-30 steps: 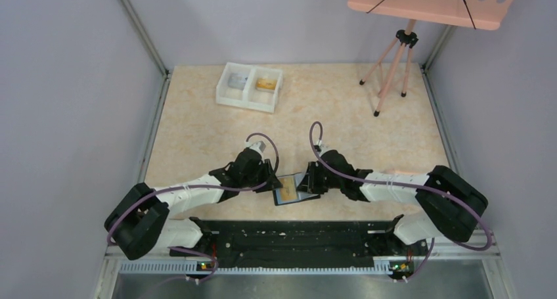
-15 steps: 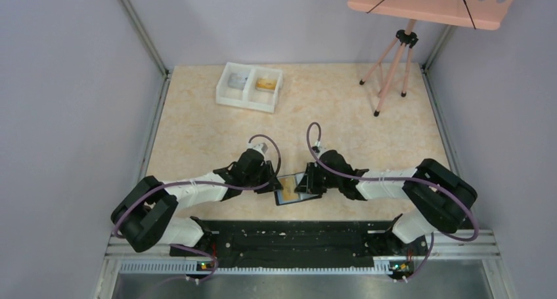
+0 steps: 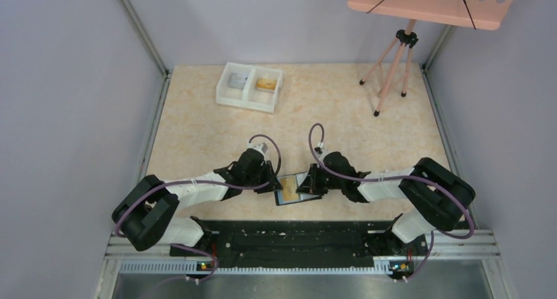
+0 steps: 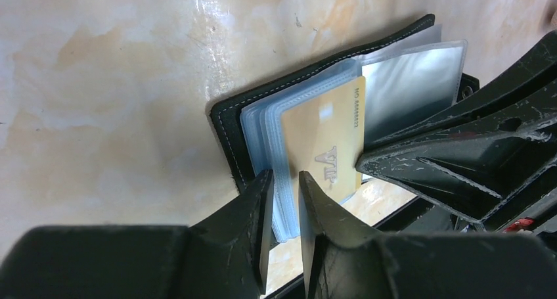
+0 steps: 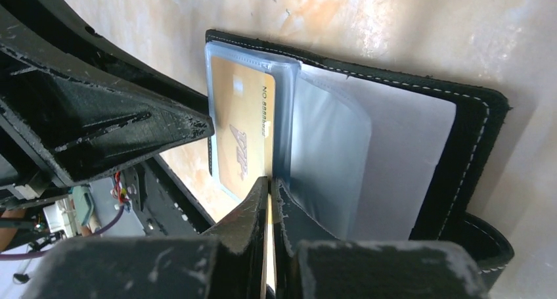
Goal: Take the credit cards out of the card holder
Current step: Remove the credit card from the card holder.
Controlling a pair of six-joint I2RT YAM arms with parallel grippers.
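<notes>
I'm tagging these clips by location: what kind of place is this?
Probably a robotics lab test cell: a left arm and right arm bolted at the table edge, plain walls boxing it in, and a pink tripod stand in the far right corner.

The card holder [image 3: 286,196] lies near the front of the table [image 3: 197,128].

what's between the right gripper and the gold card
Nothing visible. The right gripper pinches the edge of the credit card; only the clear sleeve of the card holder, held by the left gripper, wraps its far end.
</notes>
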